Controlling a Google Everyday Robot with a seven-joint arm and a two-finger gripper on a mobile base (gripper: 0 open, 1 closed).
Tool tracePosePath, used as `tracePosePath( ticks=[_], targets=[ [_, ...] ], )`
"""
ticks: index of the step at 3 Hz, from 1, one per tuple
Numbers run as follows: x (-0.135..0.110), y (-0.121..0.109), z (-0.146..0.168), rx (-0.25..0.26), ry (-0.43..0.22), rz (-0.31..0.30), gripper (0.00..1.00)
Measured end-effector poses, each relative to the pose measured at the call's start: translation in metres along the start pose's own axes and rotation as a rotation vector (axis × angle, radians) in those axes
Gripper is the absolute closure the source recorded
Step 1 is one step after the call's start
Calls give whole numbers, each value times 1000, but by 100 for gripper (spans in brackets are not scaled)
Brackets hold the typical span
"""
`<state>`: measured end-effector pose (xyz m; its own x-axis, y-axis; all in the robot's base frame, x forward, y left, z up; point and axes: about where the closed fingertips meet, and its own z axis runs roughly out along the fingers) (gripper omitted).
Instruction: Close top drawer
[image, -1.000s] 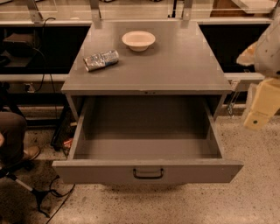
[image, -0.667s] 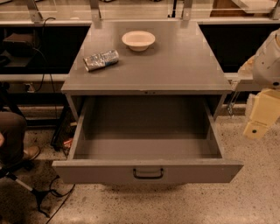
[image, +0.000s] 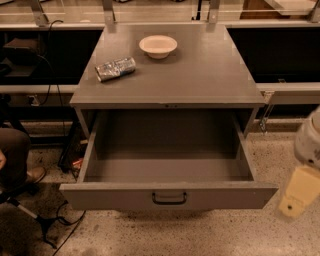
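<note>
Top drawer (image: 167, 170) is pulled fully out of the grey cabinet (image: 205, 75) toward you, and it fills the lower middle of the camera view. You see inside it down to the floor of the drawer, and nothing lies in it. Its tall plain front panel faces you, and the small black loop handle (image: 169, 198) sits at the centre of this panel, at 6 o'clock from the drawer's inside.

At 12 o'clock from the drawer is the flat top of the cabinet. On it, toward the far edge, stands a shallow white bowl (image: 158, 46), upright. At 11 o'clock from the drawer, nearer to the front edge of the top, lies a crumpled silvery can (image: 115, 68) on its side. The can and the bowl are near but apart.

The gripper (image: 295, 200) is at 4 o'clock from the drawer, just beside the right corner of the front panel, and it hangs over the speckled floor (image: 200, 235). It looks pale yellow, with the white arm (image: 310, 140) above it at the right edge of the view. It touches neither the drawer nor the handle. You are not able to judge whether it is spread or closed.

At 9 o'clock from the drawer, at the left edge, you see a person's leg in brown trousers (image: 12, 150) and a brown shoe (image: 35, 175) on the floor. Black cables (image: 65, 220) run on the floor at 8 o'clock, below the left corner of the drawer.
</note>
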<state>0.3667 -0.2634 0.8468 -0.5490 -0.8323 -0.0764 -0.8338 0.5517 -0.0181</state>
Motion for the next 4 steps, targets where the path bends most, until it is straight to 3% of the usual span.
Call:
tracePosePath(
  ticks=[1, 2, 3, 4],
  targets=[
    [32, 18, 46, -62, 60, 104, 17],
    [59, 34, 95, -137, 92, 205, 47],
    [54, 29, 125, -139, 35, 240, 72],
    [53, 28, 123, -129, 31, 239, 100]
  ],
)
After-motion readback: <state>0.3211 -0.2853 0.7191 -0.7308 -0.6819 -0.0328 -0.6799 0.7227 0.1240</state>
